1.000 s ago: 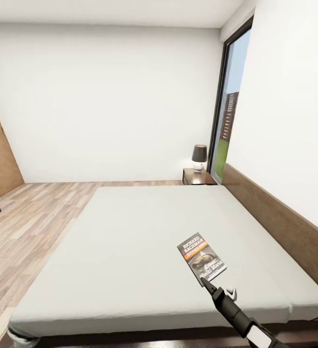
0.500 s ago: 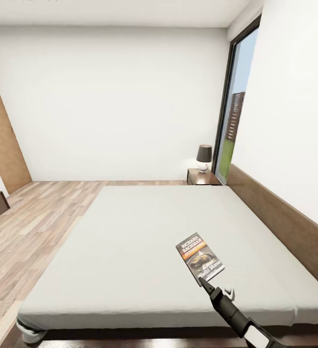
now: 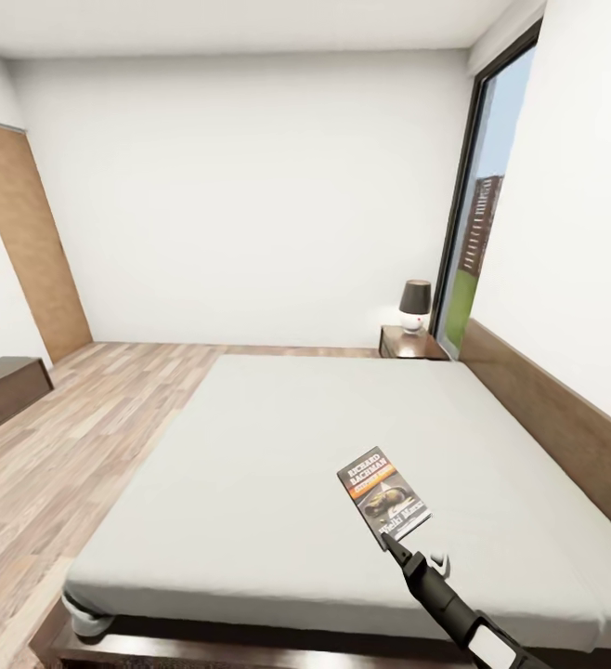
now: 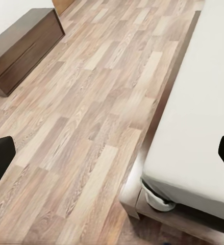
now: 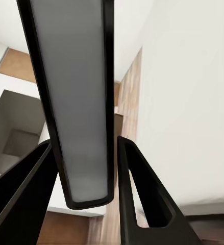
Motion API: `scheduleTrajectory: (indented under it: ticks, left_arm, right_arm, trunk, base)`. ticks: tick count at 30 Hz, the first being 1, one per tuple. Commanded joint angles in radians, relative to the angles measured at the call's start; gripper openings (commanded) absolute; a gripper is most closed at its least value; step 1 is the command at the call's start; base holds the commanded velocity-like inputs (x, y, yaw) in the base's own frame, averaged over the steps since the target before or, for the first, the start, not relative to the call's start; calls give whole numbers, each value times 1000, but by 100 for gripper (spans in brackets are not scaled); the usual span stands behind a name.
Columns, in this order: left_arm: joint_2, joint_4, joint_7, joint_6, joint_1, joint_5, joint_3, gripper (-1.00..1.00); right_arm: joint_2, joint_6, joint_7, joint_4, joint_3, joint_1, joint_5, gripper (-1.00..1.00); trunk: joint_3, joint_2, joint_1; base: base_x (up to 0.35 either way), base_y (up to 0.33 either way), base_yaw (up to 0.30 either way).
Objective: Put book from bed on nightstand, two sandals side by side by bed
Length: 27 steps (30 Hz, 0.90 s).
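The book [image 3: 383, 495], dark with an orange band, hangs tilted just over the grey mattress of the bed [image 3: 268, 437] near its front right. My right gripper [image 3: 391, 542] is shut on the book's near edge. In the right wrist view the book's edge [image 5: 73, 102] stands between the two black fingers [image 5: 142, 194]. A dark nightstand [image 3: 415, 344] stands beyond the bed's far right corner, by the window. My left gripper [image 4: 112, 155] is open over the floor beside the bed's corner [image 4: 157, 199]. The sandals are out of view.
A dark-shaded lamp [image 3: 415, 302] sits on the nightstand. The brown headboard [image 3: 565, 427] runs along the right wall. A long low dark bench [image 3: 4, 390] [image 4: 25, 46] stands at the left on the plank floor [image 3: 92, 427]. A wooden door panel [image 3: 36, 251] is at the far left.
The whole view has swung left, so the room has slid right in the picture. The book stays in my right gripper at the same spot in front of me.
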<state>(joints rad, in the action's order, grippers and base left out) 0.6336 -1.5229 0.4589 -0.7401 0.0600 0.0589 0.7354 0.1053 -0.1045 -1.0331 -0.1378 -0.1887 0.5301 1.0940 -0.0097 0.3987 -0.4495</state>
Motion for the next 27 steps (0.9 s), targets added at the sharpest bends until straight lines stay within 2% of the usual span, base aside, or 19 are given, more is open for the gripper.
scheduleTrajectory:
  ticks: [1, 20, 27]
  left_arm:
    - [0, 0, 1, -9, 1, 6, 1, 100]
    - [0, 0, 1, -9, 2, 6, 1, 100]
    - [0, 0, 1, -9, 1, 7, 1, 100]
  right_arm:
    - [1, -11, -3, 0, -6, 0, 11, -100]
    - [1, -11, -2, 0, -9, 1, 9, -100]
    - [0, -11, 48, -1, -9, 1, 7, -100]
  trunk:
    - [-1, 1, 0]
    - [-1, 1, 0]
    - [-1, 1, 0]
  base:
    - [-17, 0, 176]
    - [-48, 10, 176]
    - [-45, 27, 176]
